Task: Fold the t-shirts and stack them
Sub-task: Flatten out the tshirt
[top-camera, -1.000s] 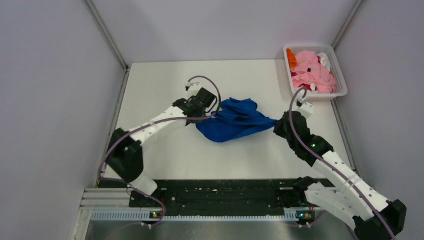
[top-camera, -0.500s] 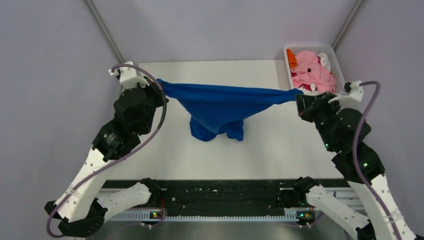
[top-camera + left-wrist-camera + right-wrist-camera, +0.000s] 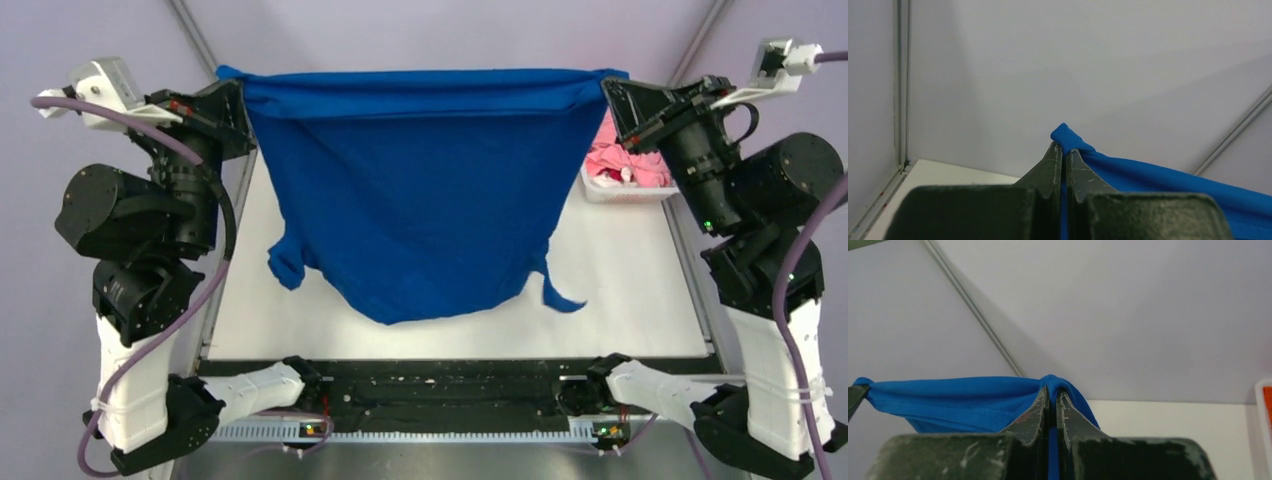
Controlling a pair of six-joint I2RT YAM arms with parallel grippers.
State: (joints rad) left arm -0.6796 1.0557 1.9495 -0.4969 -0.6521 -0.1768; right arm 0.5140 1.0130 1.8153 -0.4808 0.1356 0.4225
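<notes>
While both arms stand tall at the left and right edges of the top view, we see the blue shirt (image 3: 420, 200) stretched between them like a curtain across the upper middle of the frame. Its top edge runs nearly level and taut from corner to corner. The left gripper (image 3: 238, 92) pinches the upper left corner, and the right gripper (image 3: 608, 92) pinches the upper right corner.

From the left wrist view we find the jaws pressed together with only a thin strip of blue cloth between them, a small nub of cloth poking out past the tips. The right wrist view shows the same: jaws closed tight on a fold of the shirt, the cloth running away to the left of that frame.

Below the top edge the shirt hangs in a broad sheet that narrows to a rounded point at lower centre, over the white table (image 3: 630, 290). A small flap dangles at its lower left edge and another at its lower right.

At the upper right, partly hidden behind the shirt and right arm, we make out pink shirts (image 3: 628, 160) lying in a white basket (image 3: 640, 191).
</notes>
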